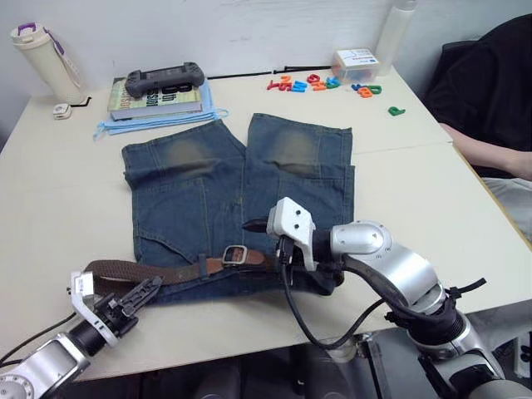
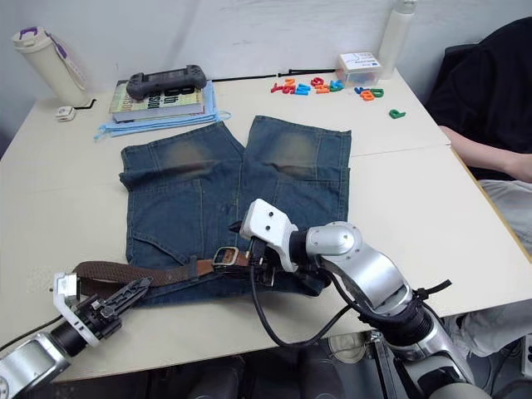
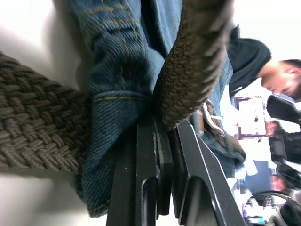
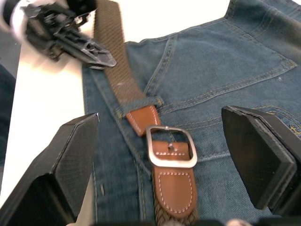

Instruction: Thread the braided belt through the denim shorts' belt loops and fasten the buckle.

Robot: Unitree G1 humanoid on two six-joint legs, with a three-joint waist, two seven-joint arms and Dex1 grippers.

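Observation:
The denim shorts (image 1: 208,191) lie flat on the table, waistband towards me. Along the waistband runs the braided belt (image 1: 125,270), which curls back on itself past the shorts' left edge. One of the belt loops (image 4: 138,101) crosses the strap just before its tan end, and the tip of that end meets the silver buckle (image 4: 170,150). My left gripper (image 1: 137,298) sits at the left end, its fingers (image 3: 146,155) shut on the strap's edge. Over the buckle hovers my right gripper (image 4: 157,115), wide open, with one finger on either side and nothing held.
At the back left, a stack of books (image 1: 154,101) carries a game controller (image 1: 164,81), beside a white bottle (image 1: 41,58). Coloured plastic letters (image 1: 320,83) lie at the back right. A seated person (image 1: 490,108) is at the right edge. A black cable (image 1: 307,328) hangs from my right wrist.

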